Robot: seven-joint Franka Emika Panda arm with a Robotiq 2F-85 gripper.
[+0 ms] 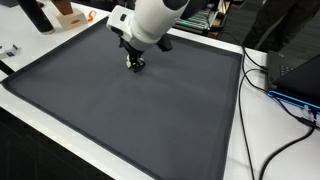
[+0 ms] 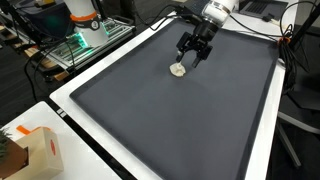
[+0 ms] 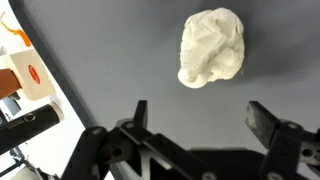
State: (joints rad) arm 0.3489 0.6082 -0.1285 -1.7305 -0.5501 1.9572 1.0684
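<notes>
The arm reaches in over the bench (image 2: 62,104) from its far edge, wrist bent down so the gripper (image 2: 190,56) points at a clear slant down at the dark mat (image 2: 150,115). Its jaws stand wide apart and hold nothing. In the wrist view the gripper (image 3: 200,115) hangs just short of a crumpled white lump (image 3: 212,47), not touching it. The lump (image 2: 178,70) lies on the mat's far half, well clear of every edge, just beside the fingertips (image 2: 186,58). A cream box (image 2: 35,150) sits at the bench's near corner.

A cream-white crumpled lump (image 3: 212,47) lies on a dark grey mat (image 2: 150,110); the end effector (image 2: 195,52) is black.
</notes>
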